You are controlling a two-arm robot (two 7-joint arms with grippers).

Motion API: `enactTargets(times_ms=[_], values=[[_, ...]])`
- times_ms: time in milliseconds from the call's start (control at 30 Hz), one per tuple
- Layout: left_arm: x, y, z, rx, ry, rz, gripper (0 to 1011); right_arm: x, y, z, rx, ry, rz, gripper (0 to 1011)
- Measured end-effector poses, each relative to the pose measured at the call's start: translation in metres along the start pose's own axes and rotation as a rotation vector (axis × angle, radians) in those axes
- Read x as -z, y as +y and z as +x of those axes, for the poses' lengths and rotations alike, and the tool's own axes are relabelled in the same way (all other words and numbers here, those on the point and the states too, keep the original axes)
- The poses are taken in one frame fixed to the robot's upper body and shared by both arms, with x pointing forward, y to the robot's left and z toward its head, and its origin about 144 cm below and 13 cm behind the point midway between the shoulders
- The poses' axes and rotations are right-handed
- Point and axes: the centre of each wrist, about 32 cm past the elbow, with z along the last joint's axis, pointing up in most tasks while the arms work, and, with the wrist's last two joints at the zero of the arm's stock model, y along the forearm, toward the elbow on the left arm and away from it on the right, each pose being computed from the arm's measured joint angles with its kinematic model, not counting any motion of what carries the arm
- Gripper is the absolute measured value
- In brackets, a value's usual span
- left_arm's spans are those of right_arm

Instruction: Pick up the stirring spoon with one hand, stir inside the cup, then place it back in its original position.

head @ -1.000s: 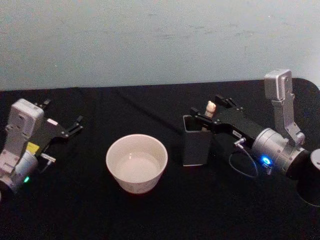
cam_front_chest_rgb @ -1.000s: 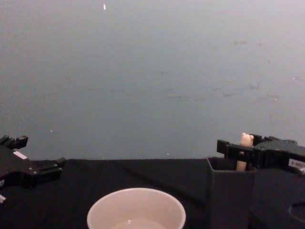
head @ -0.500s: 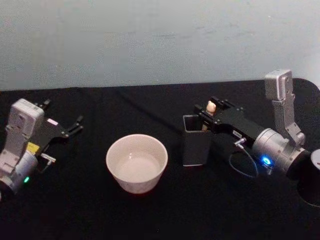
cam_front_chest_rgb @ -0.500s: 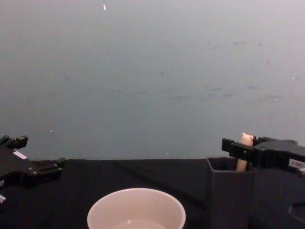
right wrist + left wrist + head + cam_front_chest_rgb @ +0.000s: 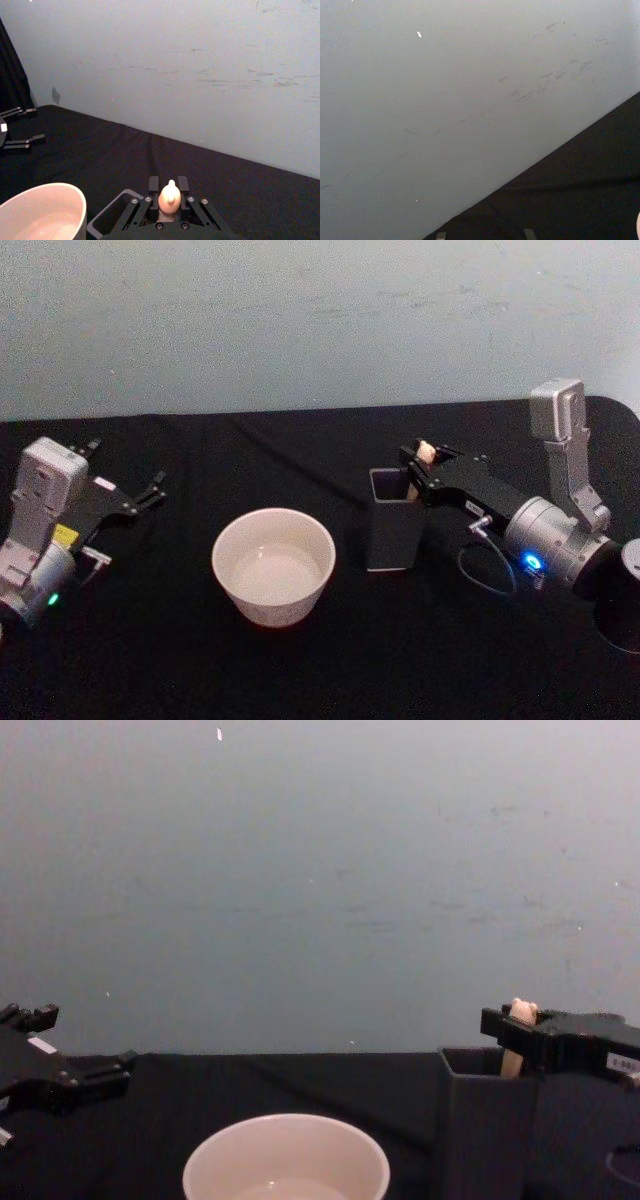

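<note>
The stirring spoon [image 5: 426, 452] stands upright in a dark grey square holder [image 5: 393, 535]; its beige animal-head knob [image 5: 169, 196] rises above the holder's rim, and the lower part is hidden inside. My right gripper [image 5: 415, 458] reaches in from the right and is shut on the handle just under the knob [image 5: 518, 1013], one finger on each side. The cream-white cup [image 5: 270, 605] sits to the left of the holder, with its rim [image 5: 285, 1123] low in the chest view. My left gripper [image 5: 128, 462] rests open at the far left of the table, away from the cup.
A black cloth covers the table [image 5: 200, 670], and a pale wall [image 5: 300, 320] stands behind it. A cable [image 5: 485, 575] loops under the right wrist. Bare cloth lies between the cup and the left arm.
The right gripper's fingers have closed in on the spoon's handle below the knob. The knob has shifted slightly to the right. The left arm and the cup have not moved.
</note>
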Motion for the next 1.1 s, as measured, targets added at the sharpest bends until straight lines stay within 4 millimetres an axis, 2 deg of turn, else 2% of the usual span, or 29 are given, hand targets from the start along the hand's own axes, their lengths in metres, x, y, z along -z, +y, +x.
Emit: enactTargets(times_ms=[667, 1100], values=[[0.000, 0.000, 0.000, 0.000, 0.000, 0.000, 1001, -0.008, -0.001, -0.006, -0.037, -0.030, 0.063, 214], [0.000, 0.000, 0.000, 0.000, 0.000, 0.000, 1001, -0.036, -0.011, -0.005, -0.091, -0.077, 0.231, 214]])
